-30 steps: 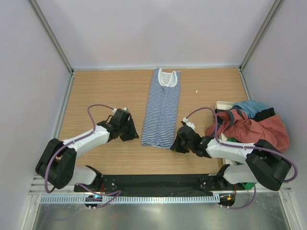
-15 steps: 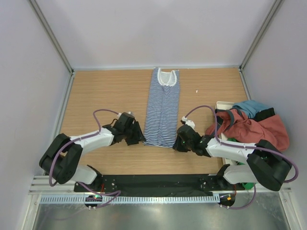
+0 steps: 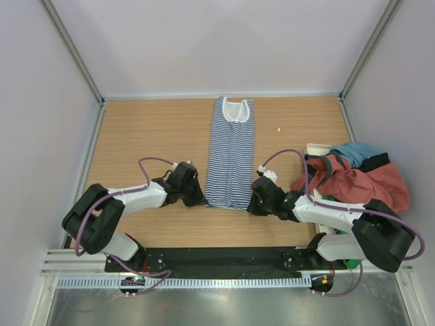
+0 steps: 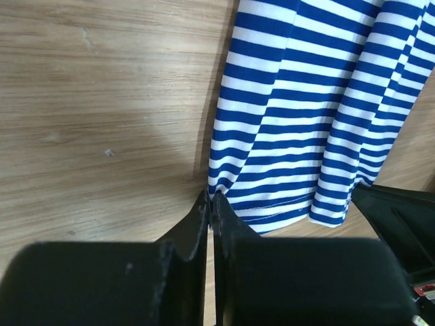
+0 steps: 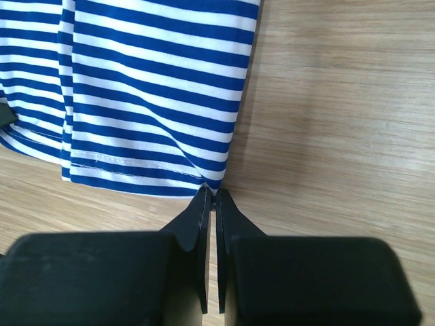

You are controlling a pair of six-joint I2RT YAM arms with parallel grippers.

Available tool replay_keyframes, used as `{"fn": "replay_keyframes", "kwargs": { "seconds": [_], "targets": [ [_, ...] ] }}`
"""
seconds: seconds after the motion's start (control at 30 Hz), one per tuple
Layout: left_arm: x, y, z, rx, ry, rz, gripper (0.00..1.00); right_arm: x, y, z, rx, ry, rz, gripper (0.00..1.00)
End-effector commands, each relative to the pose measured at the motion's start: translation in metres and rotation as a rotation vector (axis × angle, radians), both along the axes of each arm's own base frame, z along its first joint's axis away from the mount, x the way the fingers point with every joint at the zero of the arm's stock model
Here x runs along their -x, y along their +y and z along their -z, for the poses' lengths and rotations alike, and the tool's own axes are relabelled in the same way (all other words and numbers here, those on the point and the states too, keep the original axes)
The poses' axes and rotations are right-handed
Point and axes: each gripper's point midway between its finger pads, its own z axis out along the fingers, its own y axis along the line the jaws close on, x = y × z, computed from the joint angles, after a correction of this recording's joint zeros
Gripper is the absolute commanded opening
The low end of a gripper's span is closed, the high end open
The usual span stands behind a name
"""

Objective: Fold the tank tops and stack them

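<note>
From above, the striped tank top [image 3: 230, 153] lies flat in the middle of the table [image 3: 149, 129] as a narrow strip. Its long axis runs from far edge to near edge, with the neckline at the far edge and the hem pointing toward the arms. The red tank top [image 3: 367, 183] sits crumpled in a heap of clothes at the right edge. The left claw [image 3: 197, 198] is at the hem's left corner and the right claw [image 3: 253, 204] at its right corner. In the left wrist view, the left claw [image 4: 211, 204] has its tips pressed together right on the corner of the striped tank top [image 4: 306, 122], seemingly pinching only a sliver. In the right wrist view, the right claw [image 5: 216, 197] is likewise clamped on the very tip of the other corner. Such thin bites could slip when the hem is lifted. They might also catch only one layer, or one side could rise first, skewing the fold.
</note>
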Motion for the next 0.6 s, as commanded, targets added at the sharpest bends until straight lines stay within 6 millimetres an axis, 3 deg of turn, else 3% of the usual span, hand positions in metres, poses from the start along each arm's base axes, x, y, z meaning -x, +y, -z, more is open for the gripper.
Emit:
{"fn": "replay_keyframes", "kwargs": {
  "seconds": [0.0, 0.4, 0.57],
  "targets": [
    [0.002, -0.001, 0.003, 0.011, -0.002, 0.001, 0.00, -0.005, -0.004, -0.013, 0.026, -0.028, -0.005, 0.03],
    [0.029, -0.006, -0.032, 0.069, -0.065, 0.004, 0.00, 0.005, -0.002, -0.039, -0.012, -0.029, -0.058, 0.03],
    [0.024, -0.005, -0.050, 0.060, -0.091, -0.001, 0.00, -0.003, 0.000, -0.060, 0.004, -0.065, -0.078, 0.03]
  ]
}}
